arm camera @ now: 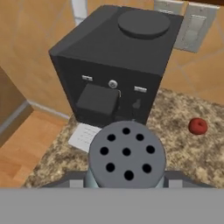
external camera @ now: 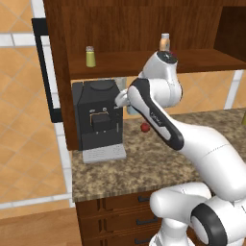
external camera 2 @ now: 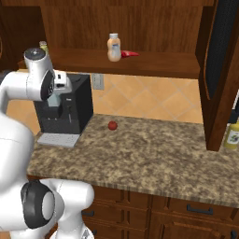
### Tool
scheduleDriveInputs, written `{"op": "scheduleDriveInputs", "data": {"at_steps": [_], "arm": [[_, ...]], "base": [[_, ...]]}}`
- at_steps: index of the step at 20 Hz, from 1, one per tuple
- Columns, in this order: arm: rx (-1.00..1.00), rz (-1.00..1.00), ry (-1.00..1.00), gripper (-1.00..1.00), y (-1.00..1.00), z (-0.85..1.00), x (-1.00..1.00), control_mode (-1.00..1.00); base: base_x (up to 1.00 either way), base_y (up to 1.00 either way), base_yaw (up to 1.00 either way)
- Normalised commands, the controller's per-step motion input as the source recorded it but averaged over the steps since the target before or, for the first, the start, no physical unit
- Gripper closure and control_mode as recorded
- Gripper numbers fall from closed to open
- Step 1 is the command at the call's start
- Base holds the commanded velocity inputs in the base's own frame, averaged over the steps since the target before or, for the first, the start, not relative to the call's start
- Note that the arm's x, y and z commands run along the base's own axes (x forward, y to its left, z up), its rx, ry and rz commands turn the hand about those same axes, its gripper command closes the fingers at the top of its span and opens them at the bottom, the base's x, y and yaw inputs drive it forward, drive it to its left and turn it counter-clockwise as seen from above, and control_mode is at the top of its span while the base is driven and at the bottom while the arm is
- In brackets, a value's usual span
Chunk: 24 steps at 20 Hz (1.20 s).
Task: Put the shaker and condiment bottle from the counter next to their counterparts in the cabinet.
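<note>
Above the counter [external camera: 144, 163] near its left end, the gripper [arm camera: 127, 181] is clamped on the shaker [arm camera: 127, 155]; lift it slowly, upright, beside the yellow-green shaker [external camera: 90, 56].

The counter [external camera 2: 154, 154] is showing speckled brown-beige granite with a dull polish; the cabinet [external camera: 129, 62] and drawers [external camera 2: 186, 210] are presenting dark, grained wood, matt; the coffee machine [arm camera: 109, 74] is appearing as matt black plastic over a pale ribbed drip tray [external camera: 104, 153]; the shaker [arm camera: 127, 155] is displaying a smooth matt grey perforated cap; the wall tiles [external camera 2: 140, 98] are looking like mottled orange ceramic.
</note>
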Motion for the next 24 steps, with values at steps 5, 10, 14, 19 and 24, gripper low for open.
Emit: {"op": "scheduleDriveInputs", "data": {"at_steps": [5,10,14,19,24], "arm": [[-0.08,0.15,-0.05,1.0,0.0,0.64,0.0,-1.0],[-0.18,0.15,-0.2,1.0,0.0,0.56,0.0,-1.0],[-0.22,0.15,-0.29,1.0,0.09,0.24,-0.01,-1.0],[-0.31,0.14,-0.41,1.0,0.03,0.0,0.0,-1.0],[-0.21,0.12,-0.32,1.0,0.01,0.0,0.0,-1.0]], "base": [[0.0,0.0,0.0],[0.0,0.0,0.0],[0.0,0.0,0.0],[0.0,0.0,0.0],[0.0,0.0,0.0]]}}
